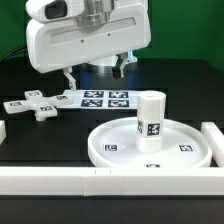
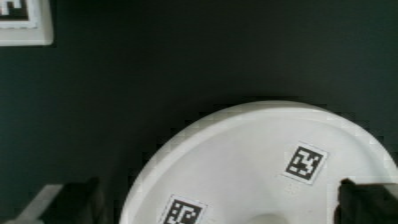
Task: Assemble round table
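Observation:
The large rimmed disc (image 1: 120,148) lies flat on the black table at the front right of the exterior view. The short thick cylinder (image 1: 150,120) stands upright on its middle, over the hub. The small cross-shaped piece (image 1: 36,104) lies flat at the exterior view's left. My gripper (image 1: 96,72) hangs high above the table behind the disc, open and empty. In the wrist view the disc's rim and two tags (image 2: 267,160) fill the lower part. The gripper (image 2: 214,208) has one dark fingertip (image 2: 363,196) on each side. The cylinder's edge just shows at the bottom of the wrist view.
The marker board (image 1: 102,98) lies behind the disc; the cross-shaped piece's corner shows in the wrist view (image 2: 18,20). Long white bars border the table at the front (image 1: 90,182), at the exterior view's right (image 1: 213,140) and at its left (image 1: 3,131).

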Motion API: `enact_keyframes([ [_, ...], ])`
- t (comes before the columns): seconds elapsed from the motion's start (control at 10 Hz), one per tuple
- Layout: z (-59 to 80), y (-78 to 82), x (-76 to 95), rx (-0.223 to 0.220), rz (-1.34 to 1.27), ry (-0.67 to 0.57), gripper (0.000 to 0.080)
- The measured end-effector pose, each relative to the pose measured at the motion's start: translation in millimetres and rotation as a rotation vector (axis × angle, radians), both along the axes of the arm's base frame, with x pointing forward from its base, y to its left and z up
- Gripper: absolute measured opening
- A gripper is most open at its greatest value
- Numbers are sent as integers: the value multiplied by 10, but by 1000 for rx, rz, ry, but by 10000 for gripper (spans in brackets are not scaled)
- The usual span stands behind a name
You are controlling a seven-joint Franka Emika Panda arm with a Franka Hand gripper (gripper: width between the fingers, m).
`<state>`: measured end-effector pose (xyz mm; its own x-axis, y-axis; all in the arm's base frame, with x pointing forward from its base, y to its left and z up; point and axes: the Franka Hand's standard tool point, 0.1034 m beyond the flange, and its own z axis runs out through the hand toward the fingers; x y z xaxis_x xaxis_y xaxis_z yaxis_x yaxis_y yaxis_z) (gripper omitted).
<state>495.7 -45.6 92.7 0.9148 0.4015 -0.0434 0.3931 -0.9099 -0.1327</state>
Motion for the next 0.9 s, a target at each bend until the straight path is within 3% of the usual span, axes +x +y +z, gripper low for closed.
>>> enact_keyframes([
  [0.2, -3, -31, 2, -8, 62, -20, 648],
  [0.3, -19, -103, -49, -33, 175, -67, 648],
  [0.6, -67, -297, -312, -43, 313, -101, 648],
  [0.9, -73, -288, -308, -42, 299, -97, 648],
])
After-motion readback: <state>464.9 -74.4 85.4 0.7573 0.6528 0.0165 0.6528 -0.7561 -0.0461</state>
